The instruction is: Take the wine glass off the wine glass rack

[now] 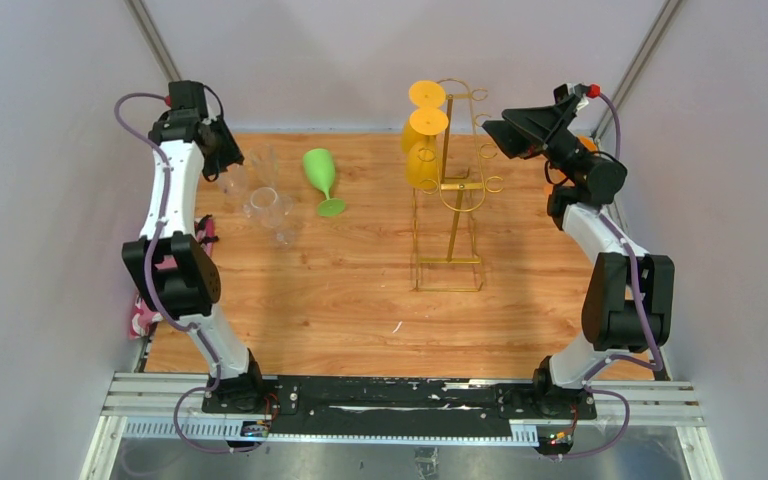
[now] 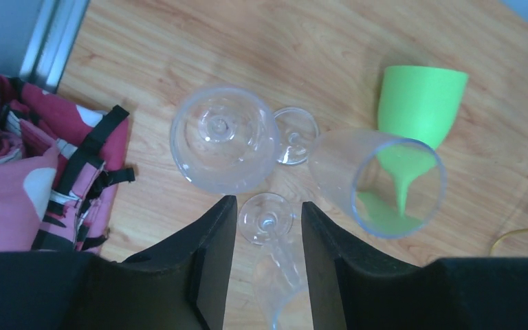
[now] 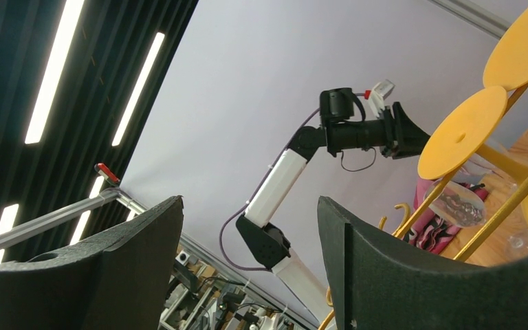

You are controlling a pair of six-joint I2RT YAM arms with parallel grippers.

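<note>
The gold wire wine glass rack (image 1: 448,225) stands right of the table's middle. Two yellow wine glasses (image 1: 423,160) hang upside down on its left arm, their round feet (image 1: 427,95) on top. My right gripper (image 1: 490,128) is open and empty, level with the rack's top and just right of it. In the right wrist view (image 3: 249,206) the yellow feet (image 3: 460,130) and gold wires (image 3: 502,213) lie off to the right, outside the jaws. My left gripper (image 1: 228,165) is open at the far left. A clear glass (image 2: 266,218) lies on the table well below its fingers (image 2: 213,261).
A green glass (image 1: 322,175) lies on its side left of the rack, and it also shows in the left wrist view (image 2: 419,103). Two more clear glasses (image 2: 223,137) (image 2: 378,182) sit by the left gripper. A pink patterned bag (image 2: 14,172) lies at the table's left edge.
</note>
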